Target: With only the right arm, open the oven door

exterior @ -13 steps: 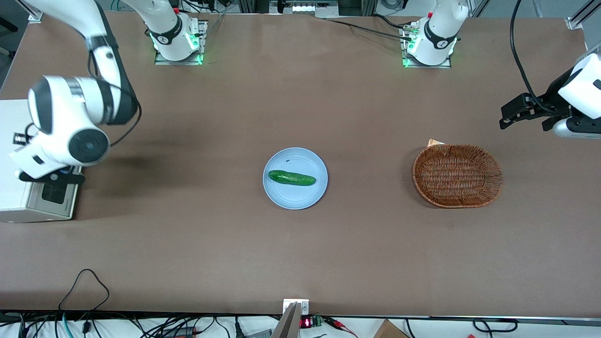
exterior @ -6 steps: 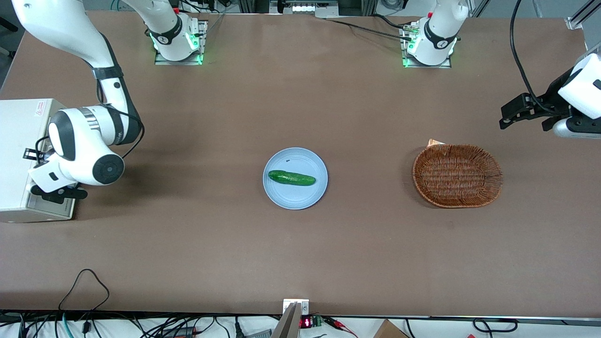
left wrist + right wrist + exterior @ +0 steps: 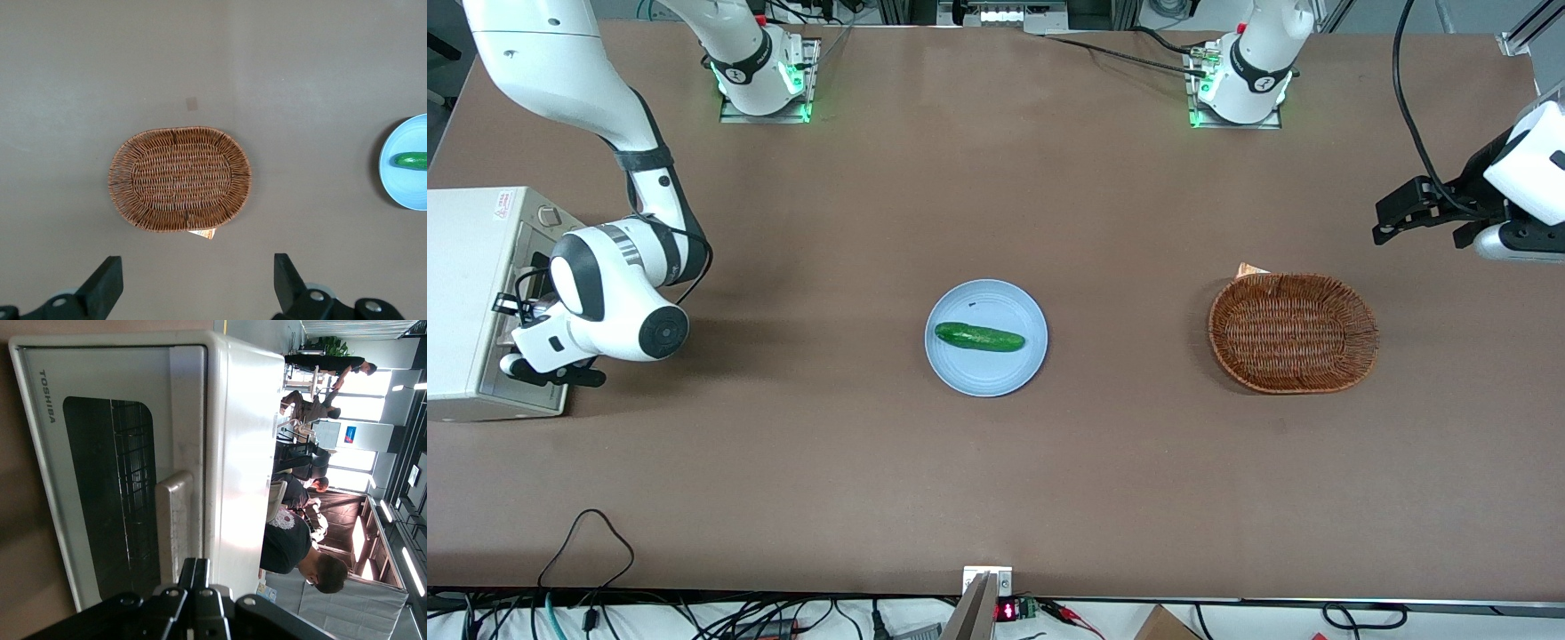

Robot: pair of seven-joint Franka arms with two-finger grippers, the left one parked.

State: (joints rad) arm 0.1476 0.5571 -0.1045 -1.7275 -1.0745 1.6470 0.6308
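The white toaster oven (image 3: 467, 302) stands at the working arm's end of the table, its front facing the table's middle. The oven door (image 3: 100, 487) has a silver-grey frame, a dark glass window and a silver bar handle (image 3: 175, 520); it looks closed against the oven body. The right arm (image 3: 618, 307) is bent low in front of the oven. Its black gripper (image 3: 516, 360) is right at the door. In the right wrist view the gripper (image 3: 198, 568) is shut and empty, its tips close to the handle, beside the door's top edge.
A light blue plate (image 3: 996, 373) with a green cucumber (image 3: 978, 337) lies mid-table. A brown wicker basket (image 3: 1293, 332) lies toward the parked arm's end; it also shows in the left wrist view (image 3: 180, 179). Cables run along the table's near edge (image 3: 587, 533).
The right arm's wrist has come down from over the oven's top to a spot in front of the door, uncovering the top. The gripper now points at the door handle.
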